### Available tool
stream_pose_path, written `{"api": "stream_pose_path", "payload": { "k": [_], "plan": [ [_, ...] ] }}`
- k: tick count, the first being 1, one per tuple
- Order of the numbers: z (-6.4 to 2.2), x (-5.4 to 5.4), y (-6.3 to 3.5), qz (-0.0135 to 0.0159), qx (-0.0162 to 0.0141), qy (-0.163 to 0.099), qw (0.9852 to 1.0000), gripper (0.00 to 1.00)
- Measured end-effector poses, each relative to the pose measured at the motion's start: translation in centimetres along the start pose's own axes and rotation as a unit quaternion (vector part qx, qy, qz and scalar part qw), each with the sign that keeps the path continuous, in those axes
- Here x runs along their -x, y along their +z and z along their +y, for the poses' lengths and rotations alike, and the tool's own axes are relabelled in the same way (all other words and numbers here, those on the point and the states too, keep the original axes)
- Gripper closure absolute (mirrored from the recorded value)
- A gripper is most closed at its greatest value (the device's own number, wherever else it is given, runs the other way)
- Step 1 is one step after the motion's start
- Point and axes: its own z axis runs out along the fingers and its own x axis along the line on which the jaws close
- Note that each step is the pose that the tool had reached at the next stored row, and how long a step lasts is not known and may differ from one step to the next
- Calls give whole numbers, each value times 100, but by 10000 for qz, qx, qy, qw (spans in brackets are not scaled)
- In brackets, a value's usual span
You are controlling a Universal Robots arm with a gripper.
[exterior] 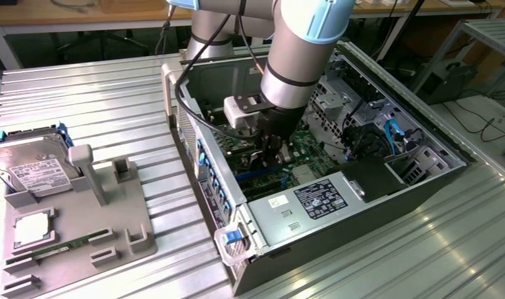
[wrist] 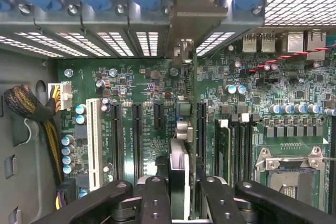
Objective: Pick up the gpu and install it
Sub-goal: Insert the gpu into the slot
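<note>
Inside the computer case (exterior: 386, 205), the gpu (wrist: 181, 129) is held edge-on, fingers (wrist: 157, 203) clamped on it; misalignment with the slot (wrist: 201, 129) at 12 o'clock could jam it.

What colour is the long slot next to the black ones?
White slot, seen best in the wrist view.

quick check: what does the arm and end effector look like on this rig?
The arm has silver-grey tube links with light blue joint caps. A black cable loops down its side to a pale grey box at the wrist. The end effector is black; in the wrist view its black linkage fingers carry round pivot pins.
</note>
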Motion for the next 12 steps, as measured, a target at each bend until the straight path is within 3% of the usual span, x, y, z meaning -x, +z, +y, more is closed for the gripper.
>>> {"api": "stream_pose_path", "payload": {
  "k": [5,12],
  "plan": [
    [0,-1,15,19,2,1,10000,72],
    [0,-1,31,18,6,2,10000,72]
  ]
}}
